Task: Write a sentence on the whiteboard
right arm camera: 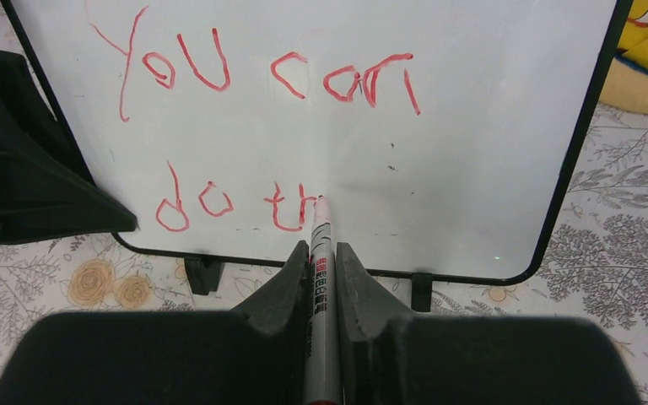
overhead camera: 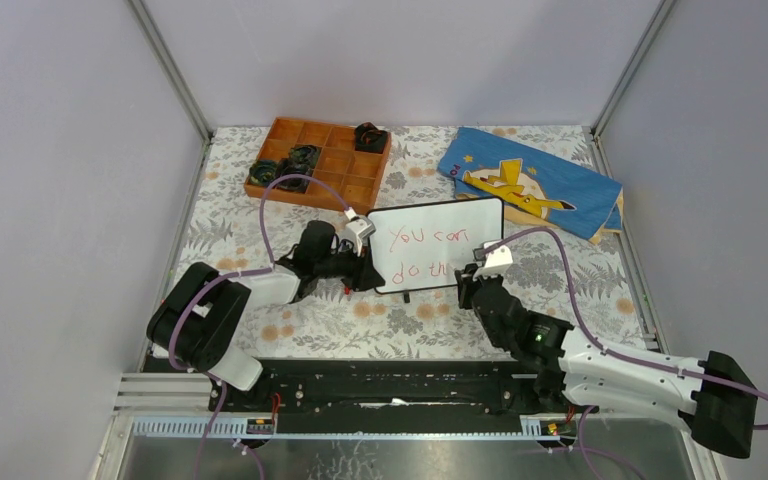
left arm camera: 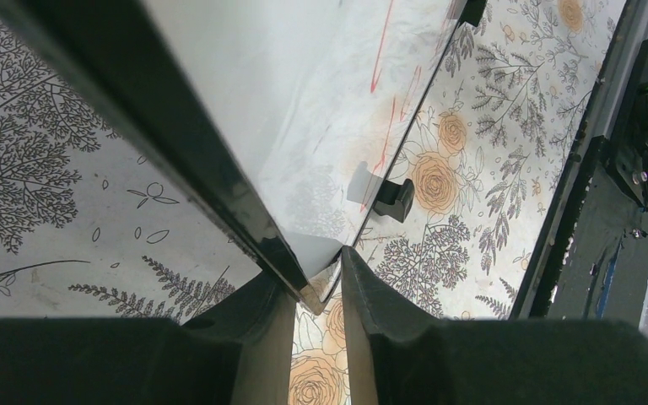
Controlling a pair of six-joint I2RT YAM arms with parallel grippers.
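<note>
R gripper [right arm camera: 322, 250] clamped on marker [right arm camera: 320, 283], tip touching whiteboard [right arm camera: 464, 160] just past "th" of sentence [right arm camera: 207, 76], so blank space lies rightward along that line; L gripper [left arm camera: 319, 283] pinches board's left edge.

Black-framed whiteboard [overhead camera: 472, 222] with unfinished red sentence [overhead camera: 422, 250] "You can do th"

Bright, even light, soft shadows, faint sheen on the whiteboard [right arm camera: 472, 152].
</note>
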